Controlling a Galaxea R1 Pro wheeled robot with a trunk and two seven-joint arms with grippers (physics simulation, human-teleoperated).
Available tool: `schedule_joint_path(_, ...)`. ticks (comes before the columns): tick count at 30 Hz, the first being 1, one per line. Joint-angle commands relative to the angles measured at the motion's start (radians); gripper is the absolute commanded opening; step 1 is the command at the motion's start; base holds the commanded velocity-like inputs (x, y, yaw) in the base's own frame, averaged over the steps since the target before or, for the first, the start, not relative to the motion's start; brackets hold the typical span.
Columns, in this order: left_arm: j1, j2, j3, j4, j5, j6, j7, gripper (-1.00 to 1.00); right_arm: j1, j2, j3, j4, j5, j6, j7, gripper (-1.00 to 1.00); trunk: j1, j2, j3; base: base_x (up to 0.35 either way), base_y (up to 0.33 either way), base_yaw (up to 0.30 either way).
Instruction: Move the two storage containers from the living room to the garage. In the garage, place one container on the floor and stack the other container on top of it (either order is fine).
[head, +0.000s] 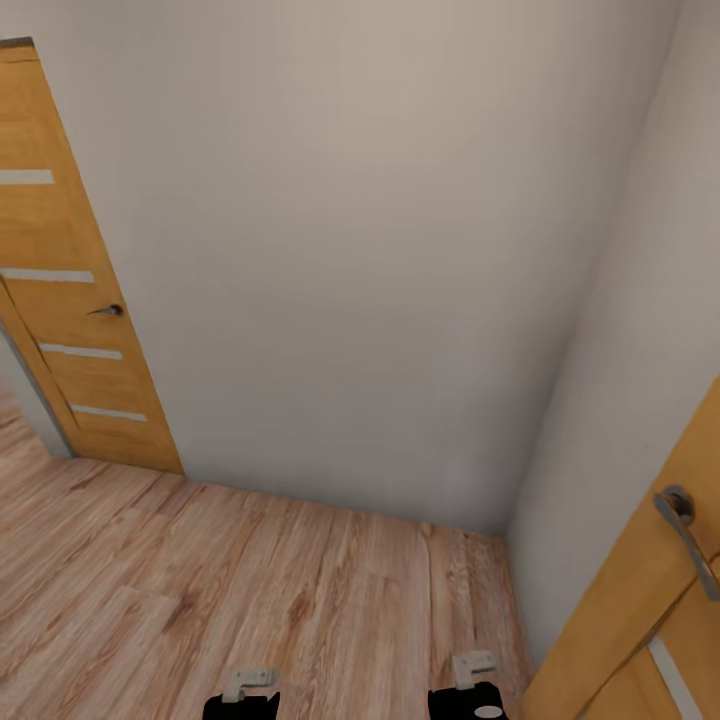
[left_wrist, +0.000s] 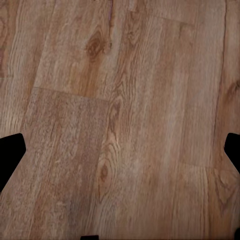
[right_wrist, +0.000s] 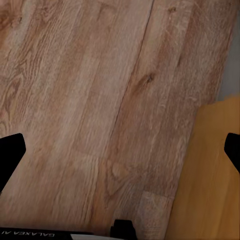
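Wood-plank floor (head: 250, 580) meets a pale wall (head: 350, 250) between two doors, left (head: 70, 300) and right (head: 650, 620). Both grippers, left (left_wrist: 120, 150) and right (right_wrist: 120, 150), hang with fingers spread, empty. No containers in sight; judged light, stiff, best gripped at rims.

A wall (head: 340, 250) stands across the far side of the scene, meeting a second wall (head: 630, 380) at the far right corner. The plank floor (head: 250, 590) lies in front of both walls and extends to the near edge. One door (head: 70, 290) stands at the far left, against the far wall. A second door (head: 650, 610) stands at the near right, in front of the right wall.
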Motion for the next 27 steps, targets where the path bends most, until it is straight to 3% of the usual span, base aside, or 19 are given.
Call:
schedule_joint_path(1, -0.001, 0.0, -0.007, 0.002, 0.011, -0.004, -0.003, 1.0, 0.0, -0.001, 0.006, -0.001, 0.004, 0.004, -0.006, 1.0, 0.001, -0.002, -0.002, 0.154, 0.0, 0.042)
schedule_joint_path(16, -0.001, 0.0, -0.007, 0.002, 0.011, -0.004, -0.003, 1.0, 0.0, 0.0, 0.007, -0.001, 0.004, 0.004, -0.006, 1.0, 0.001, -0.002, -0.002, 0.154, 0.0, 0.016)
schedule_joint_path(27, -0.001, 0.0, -0.007, 0.002, 0.011, -0.004, -0.003, 1.0, -0.001, 0.0, 0.008, -0.001, 0.004, 0.004, -0.005, 1.0, 0.001, -0.002, -0.005, 0.154, 0.0, 0.16)
